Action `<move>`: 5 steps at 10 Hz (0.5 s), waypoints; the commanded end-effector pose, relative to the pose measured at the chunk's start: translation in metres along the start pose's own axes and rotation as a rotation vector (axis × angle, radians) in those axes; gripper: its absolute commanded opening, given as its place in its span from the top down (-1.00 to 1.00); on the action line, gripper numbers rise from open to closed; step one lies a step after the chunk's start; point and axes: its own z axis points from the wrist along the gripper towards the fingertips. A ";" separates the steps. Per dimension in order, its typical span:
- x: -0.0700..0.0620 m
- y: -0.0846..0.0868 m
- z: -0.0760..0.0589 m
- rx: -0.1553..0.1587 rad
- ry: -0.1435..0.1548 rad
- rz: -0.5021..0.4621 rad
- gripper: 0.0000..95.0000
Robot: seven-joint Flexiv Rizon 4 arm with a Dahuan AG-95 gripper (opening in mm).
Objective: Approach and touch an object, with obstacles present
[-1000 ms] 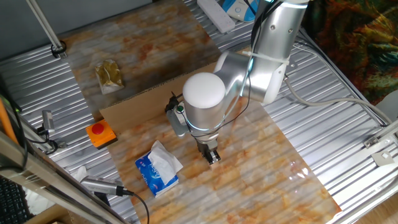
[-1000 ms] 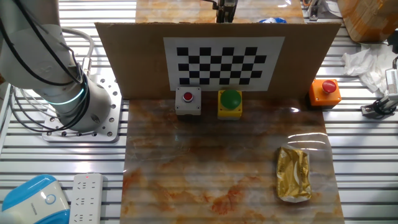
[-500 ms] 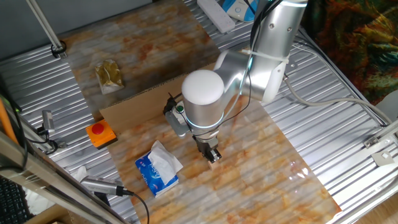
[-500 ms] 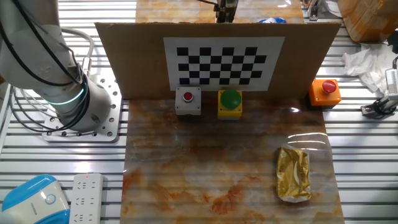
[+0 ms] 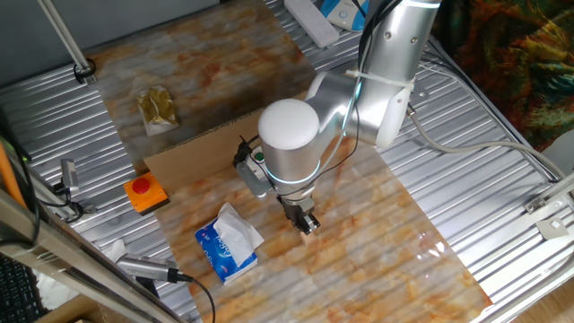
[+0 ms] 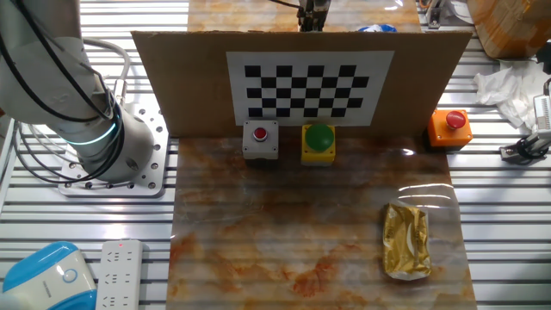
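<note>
My gripper (image 5: pixel 307 222) points down over the marbled board (image 5: pixel 377 233), on the side of the cardboard wall (image 5: pixel 202 148) where a blue tissue pack (image 5: pixel 229 242) lies a short way to its left. Its fingers look closed, with a small light block at their tips. In the other fixed view only the gripper's top (image 6: pixel 312 12) shows above the wall (image 6: pixel 172 77). In front of that wall sit a red button on a grey box (image 6: pixel 260 140), a green button on a yellow box (image 6: pixel 318 140) and a gold packet (image 6: pixel 406 241).
An orange box with a red button (image 5: pixel 145 193) sits at the wall's end, also seen as the orange box (image 6: pixel 450 127). The gold packet (image 5: pixel 158 109) lies beyond the wall. A power strip (image 6: pixel 119 274) and a blue device (image 6: pixel 43 277) lie by the arm's base (image 6: pixel 112 146).
The arm has shifted slightly left and toward the cardboard wall, the gripper only turning a little in place. Nothing else has moved.
</note>
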 end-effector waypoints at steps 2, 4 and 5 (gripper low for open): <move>0.000 0.004 0.001 0.003 -0.001 0.007 1.00; 0.002 0.009 0.001 0.009 -0.001 0.013 1.00; 0.003 0.010 0.002 0.009 -0.002 0.013 1.00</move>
